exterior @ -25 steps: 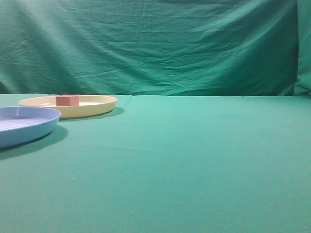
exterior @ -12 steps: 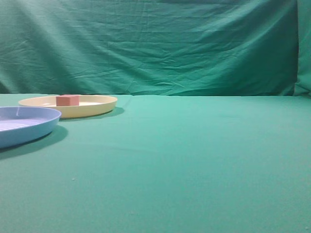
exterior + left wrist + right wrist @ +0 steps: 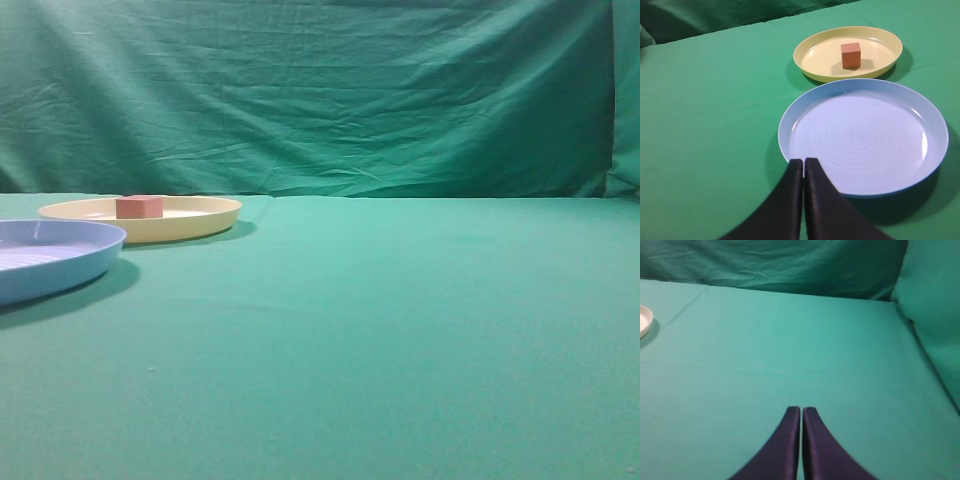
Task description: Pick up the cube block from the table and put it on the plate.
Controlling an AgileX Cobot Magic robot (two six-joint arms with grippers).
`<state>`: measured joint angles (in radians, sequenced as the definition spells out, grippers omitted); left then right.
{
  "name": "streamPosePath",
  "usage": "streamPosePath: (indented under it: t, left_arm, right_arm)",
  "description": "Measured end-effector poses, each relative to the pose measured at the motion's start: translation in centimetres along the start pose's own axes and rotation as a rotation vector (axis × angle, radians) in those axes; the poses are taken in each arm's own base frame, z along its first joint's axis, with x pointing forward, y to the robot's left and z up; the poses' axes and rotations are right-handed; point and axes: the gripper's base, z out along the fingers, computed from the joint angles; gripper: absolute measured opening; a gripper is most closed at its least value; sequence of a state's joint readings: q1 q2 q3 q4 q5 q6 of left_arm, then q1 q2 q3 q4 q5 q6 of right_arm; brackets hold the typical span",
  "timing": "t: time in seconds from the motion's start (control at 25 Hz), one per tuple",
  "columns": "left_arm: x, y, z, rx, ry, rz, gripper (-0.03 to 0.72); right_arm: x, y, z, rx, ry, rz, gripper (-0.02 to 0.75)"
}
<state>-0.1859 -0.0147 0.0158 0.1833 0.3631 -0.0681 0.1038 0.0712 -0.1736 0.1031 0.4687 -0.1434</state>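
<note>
A broad table covered in plain green cloth fills the scene, with a wrinkled green cloth backdrop hanging behind it. In the exterior view, which looks along the table at object height, neither arm appears. A wide light blue plate with faint concentric ridges sits near the left of that view, closest to the left wrist camera. Just beyond it, close but apart from it, sits the shallow pale yellow plate with a low rim. The left gripper reaches forward low over the table, its two dark fingers pressed together and holding nothing, their tips overlapping the near rim of the blue plate in the picture. The right gripper hangs well apart from both plates over bare cloth, its dark fingers likewise pressed together and empty; only a sliver of a pale plate edge shows at the far left of its view. The small reddish-brown cube block rests flat on the floor of the yellow plate, slightly right of centre, upright, one face turned toward the left wrist camera; as a cube it has no long axis.
</note>
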Motion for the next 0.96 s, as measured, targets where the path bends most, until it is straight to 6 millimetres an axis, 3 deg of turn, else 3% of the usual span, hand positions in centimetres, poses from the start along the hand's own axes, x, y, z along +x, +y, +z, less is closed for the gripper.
streamPosePath:
  t: [0.32, 0.96]
  left_arm:
    - [0.0, 0.0, 0.0, 0.000, 0.000, 0.000, 0.000]
    - [0.0, 0.0, 0.0, 0.000, 0.000, 0.000, 0.000]
  right_arm:
    - [5.4, 0.0, 1.5, 0.027, 0.086, 0.052, 0.000]
    - [5.3, -0.1, 1.6, 0.036, 0.057, -0.016, 0.000]
